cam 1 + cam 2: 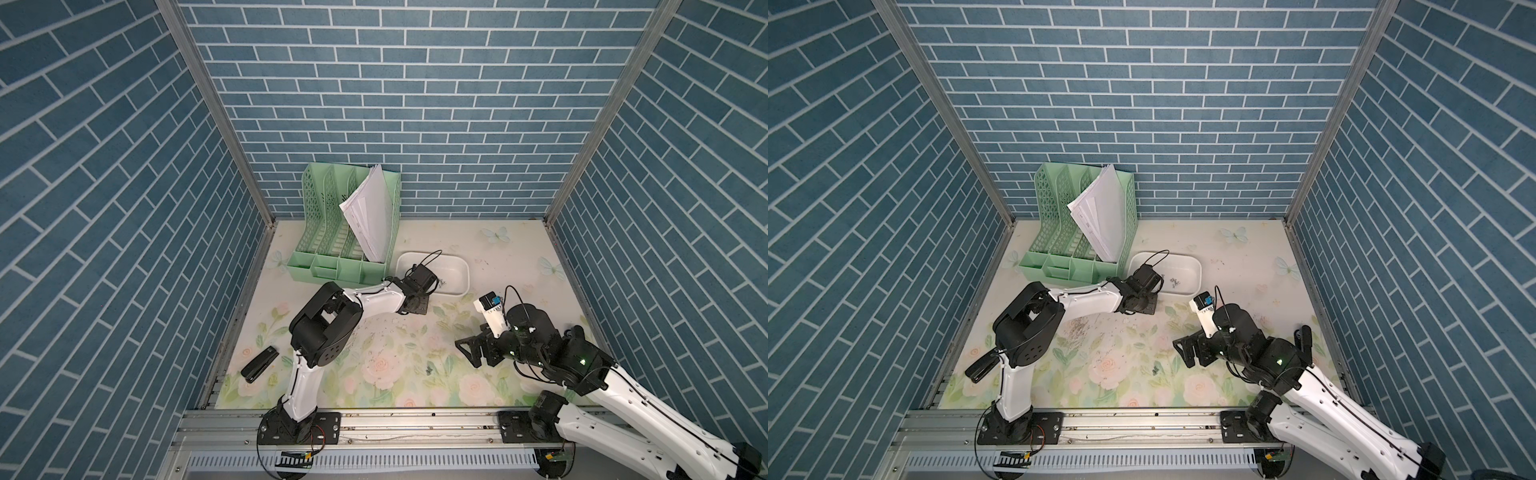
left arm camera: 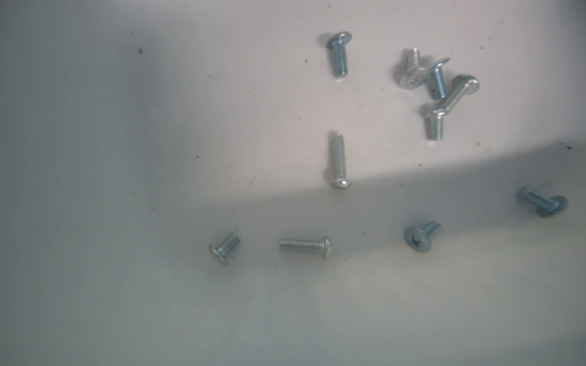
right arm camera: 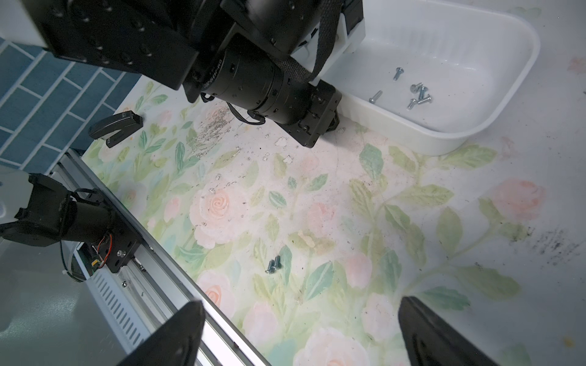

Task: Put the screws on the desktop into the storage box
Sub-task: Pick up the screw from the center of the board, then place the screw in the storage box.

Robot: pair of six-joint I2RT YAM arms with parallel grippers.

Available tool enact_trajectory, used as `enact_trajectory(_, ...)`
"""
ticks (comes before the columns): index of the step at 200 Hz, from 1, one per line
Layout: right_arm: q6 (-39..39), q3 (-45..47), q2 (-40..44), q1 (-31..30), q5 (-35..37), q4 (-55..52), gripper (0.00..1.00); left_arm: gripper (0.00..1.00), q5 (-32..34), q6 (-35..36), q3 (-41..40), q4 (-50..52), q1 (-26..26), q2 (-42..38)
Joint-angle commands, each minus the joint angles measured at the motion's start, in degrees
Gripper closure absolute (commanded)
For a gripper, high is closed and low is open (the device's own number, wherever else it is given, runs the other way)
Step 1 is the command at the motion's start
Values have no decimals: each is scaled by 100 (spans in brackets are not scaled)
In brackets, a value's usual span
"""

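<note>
Left gripper (image 1: 428, 285): jaws closed, down at the desktop just in front of the box (image 1: 453, 254). Its fingers are hidden under the wrist, so whether they pinch anything cannot be told. Right gripper (image 3: 299, 302): jaws wide apart, empty, hovering over the desktop (image 1: 519, 249), well apart from the box.

Step in hand, as judged: collecting the last loose screws (image 3: 273, 264). A pair lies side by side, touching, on a printed leaf just ahead of the right fingers (image 3: 177, 332).

Recommended:
- Lower the right gripper squarely over the pair, fingers straddling both shafts, tips almost on the surface.
- Close slowly (round shafts roll and may squirt out).
- If only one comes up, go back for the other.
- Lift the left arm clear first, since it overhangs the box's near rim.

Count:
- Grippers: two.
- Screws (image 2: 339, 161) inside the box: ten in the left wrist view (four heaped together).
- Screws on the desktop: two.
- Box: one.
- File rack (image 1: 332, 232): one.
- Stapler (image 1: 259, 364): one.
</note>
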State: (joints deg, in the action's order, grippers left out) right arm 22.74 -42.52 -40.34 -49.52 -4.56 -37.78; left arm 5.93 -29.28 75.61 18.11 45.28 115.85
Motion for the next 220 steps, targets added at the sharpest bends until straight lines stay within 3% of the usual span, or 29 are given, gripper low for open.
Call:
enact_trajectory(1,81,77,8,-38,-10,-11,0,90,-134,12,-106,263,-17,71)
enact_trajectory(112,90,69,61,-32,138,-8,0,91,-1173,234,-148,440,-18,-1093)
enact_trajectory(199,99,69,140,-32,155,6,1,89,-1647,236,795,145,-583,-603)
enact_trajectory(220,99,68,140,-39,153,-1,0,83,-1657,233,982,134,-704,-414)
